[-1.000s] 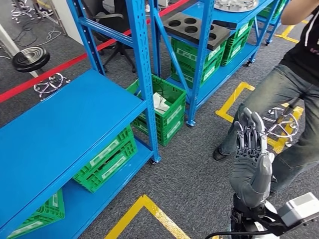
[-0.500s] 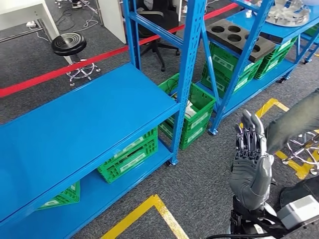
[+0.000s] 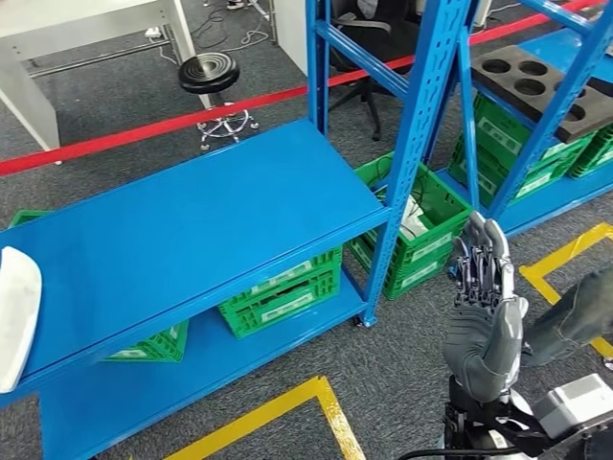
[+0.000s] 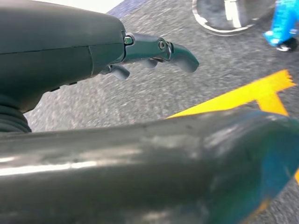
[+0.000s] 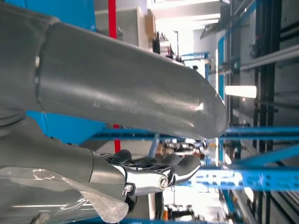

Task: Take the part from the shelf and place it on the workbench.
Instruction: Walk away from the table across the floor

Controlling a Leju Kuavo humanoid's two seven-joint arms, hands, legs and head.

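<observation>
A blue steel shelf stands on grey carpet, well to the left of the right hand's fingers. On its upper board, at the end farthest from those fingers, lies a white part. Its lower board carries 2 green crates, one nearer the fingers than the other. A 3rd green crate sits on the carpet just beside the fingers. Yellow tape lines lie on the carpet, and a red band is stretched above it.
</observation>
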